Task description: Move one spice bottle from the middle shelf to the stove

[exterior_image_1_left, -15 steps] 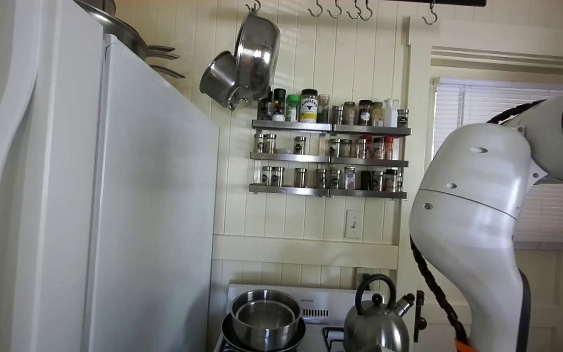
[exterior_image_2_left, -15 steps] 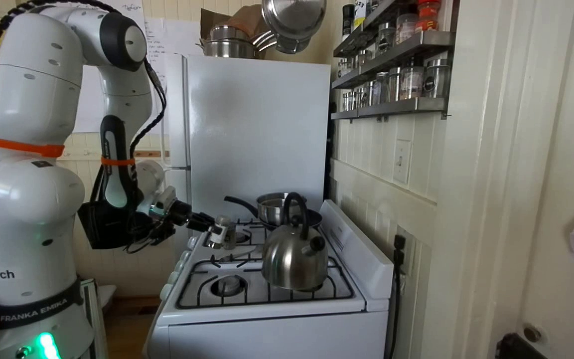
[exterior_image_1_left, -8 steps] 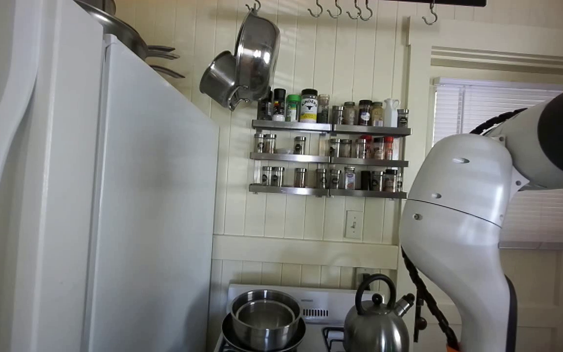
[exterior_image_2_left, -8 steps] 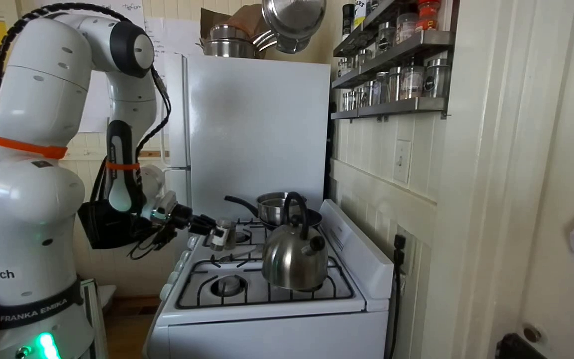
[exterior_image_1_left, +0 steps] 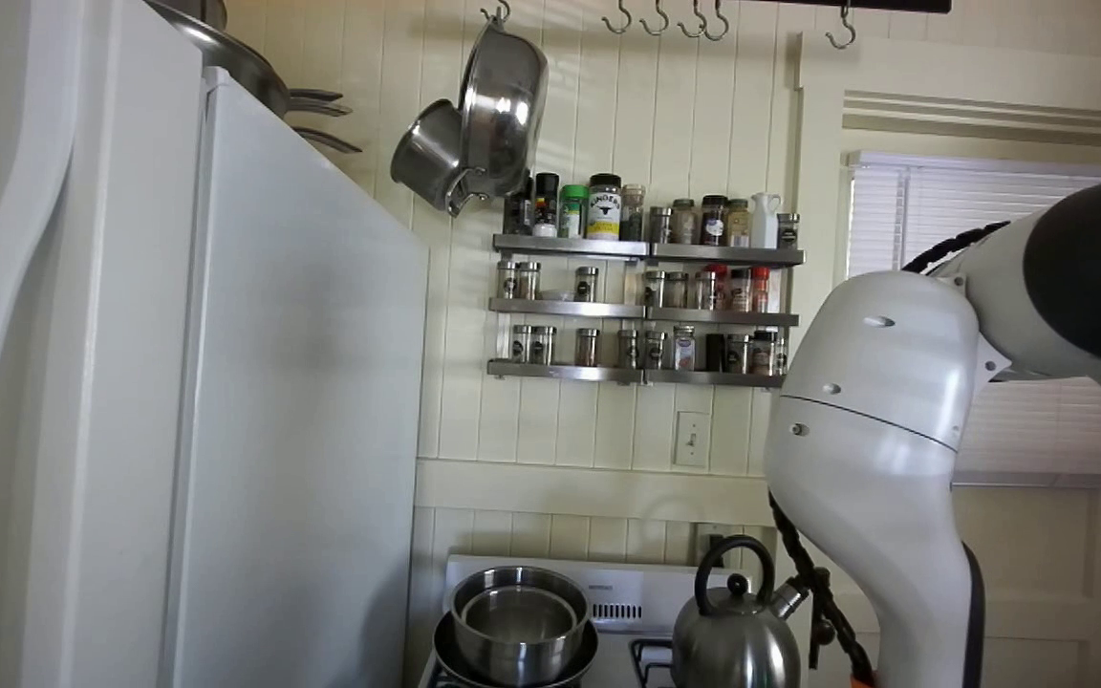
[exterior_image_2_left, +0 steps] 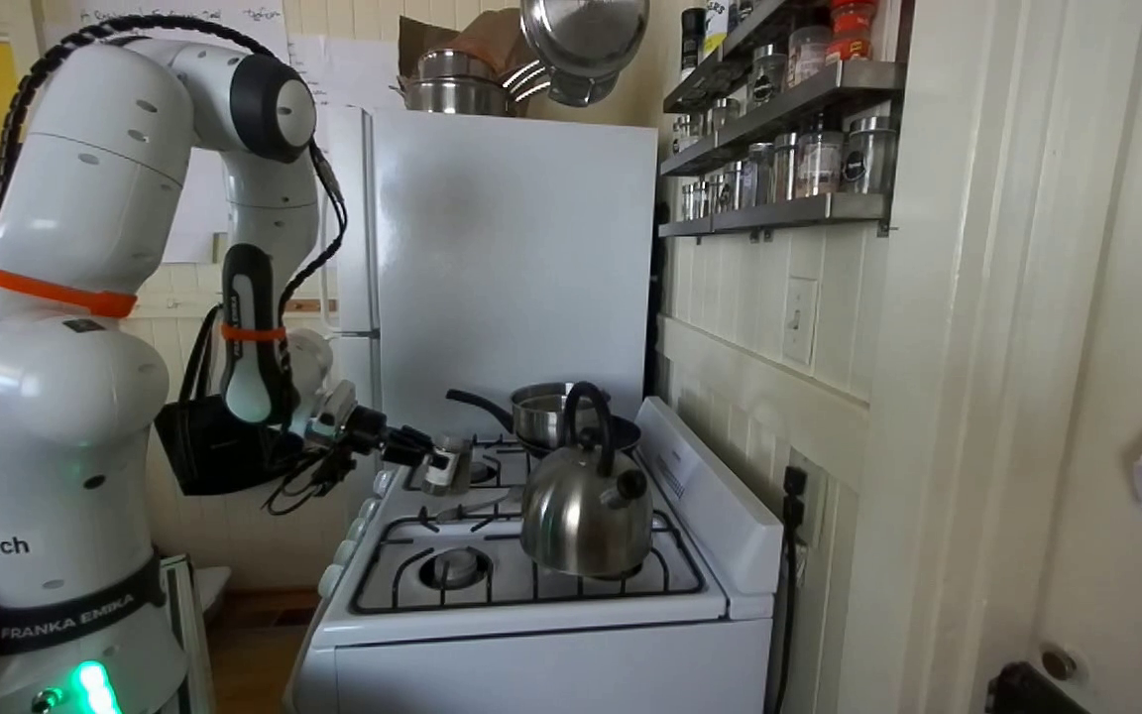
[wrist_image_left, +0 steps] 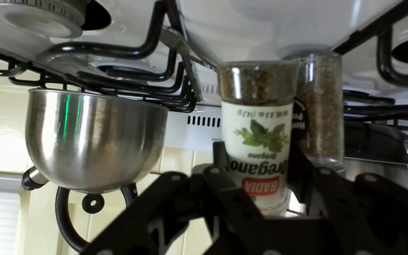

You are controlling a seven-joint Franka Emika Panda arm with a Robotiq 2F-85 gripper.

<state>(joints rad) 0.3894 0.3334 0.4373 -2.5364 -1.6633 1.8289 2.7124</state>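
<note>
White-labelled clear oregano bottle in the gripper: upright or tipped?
Roughly upright, perhaps leaning slightly. The wrist view is inverted: round steel kettle and clear oregano bottle both appear upside down, bottle base toward the white stove.

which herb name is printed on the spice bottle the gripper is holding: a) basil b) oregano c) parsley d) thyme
b, since in the wrist view the white label on the spice bottle held in the gripper reads "Oregano", shown upside down in that picture.
</note>
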